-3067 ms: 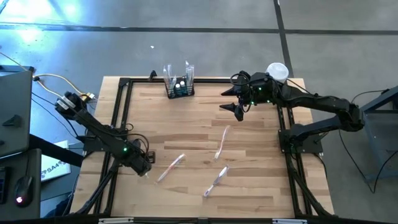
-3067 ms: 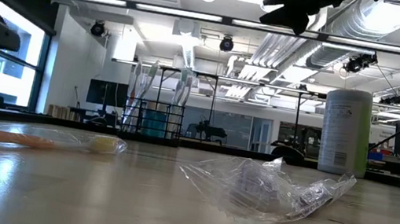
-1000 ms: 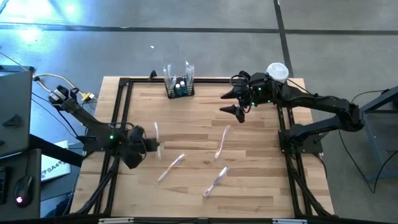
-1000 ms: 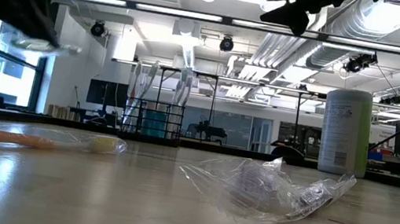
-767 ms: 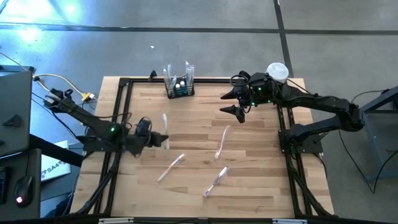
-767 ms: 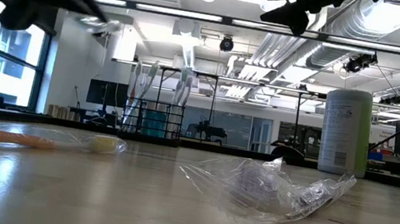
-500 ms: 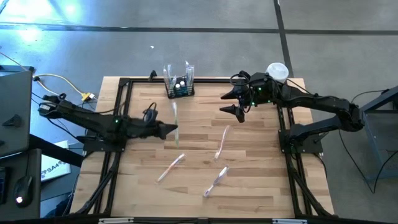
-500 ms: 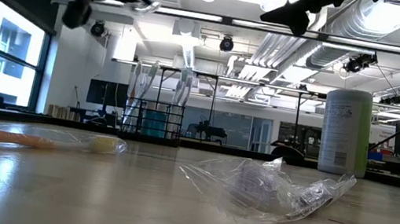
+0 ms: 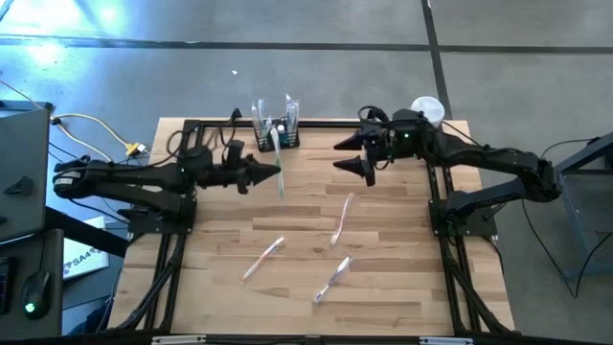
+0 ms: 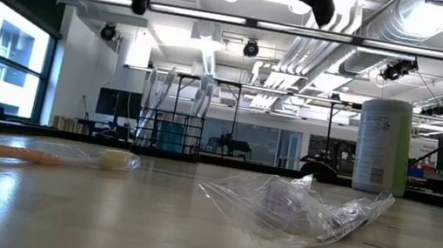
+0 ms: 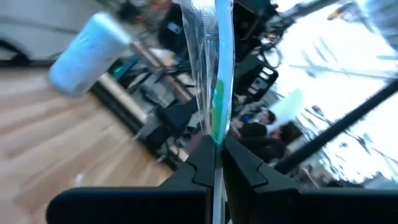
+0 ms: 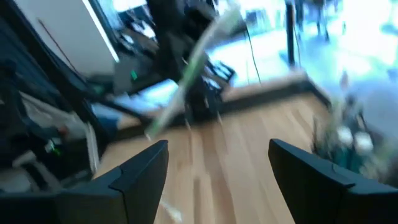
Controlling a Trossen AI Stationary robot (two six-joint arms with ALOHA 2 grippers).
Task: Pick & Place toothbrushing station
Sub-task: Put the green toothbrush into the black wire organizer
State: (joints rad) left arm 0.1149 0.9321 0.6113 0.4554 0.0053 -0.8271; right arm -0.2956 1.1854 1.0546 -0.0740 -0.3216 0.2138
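The toothbrushing station (image 9: 276, 137), a small black rack with brushes standing in it, sits at the table's far edge; the low view shows it too (image 10: 170, 127). My left gripper (image 9: 275, 172) hovers just near of it, shut on a clear-wrapped toothbrush with a green handle (image 11: 214, 74). My right gripper (image 9: 359, 163) hangs open in the air to the station's right, touching nothing. Its wrist view shows the held toothbrush (image 12: 193, 68) and the station (image 12: 345, 134). My left gripper pinches the wrapped toothbrush between its two fingers partway along its length (image 11: 215, 138). The fingers come level from the table's left and lie across the brush. The brush is lifted clear of the table, running from the station side (image 9: 272, 142) toward the near side (image 9: 282, 195).
Three more wrapped toothbrushes lie on the wood: one mid-table (image 9: 342, 218), one near left (image 9: 261, 258), one near centre (image 9: 332, 278). A tall white cylindrical container (image 9: 428, 108) stands at the far right corner. A black frame (image 9: 188, 163) rims the table.
My left gripper has swung from the table's near left toward the far edge and the station, rising as it went and rolling its wrist. The wrapped toothbrush has travelled with it, clear of the table. My right gripper has tipped slightly in place.
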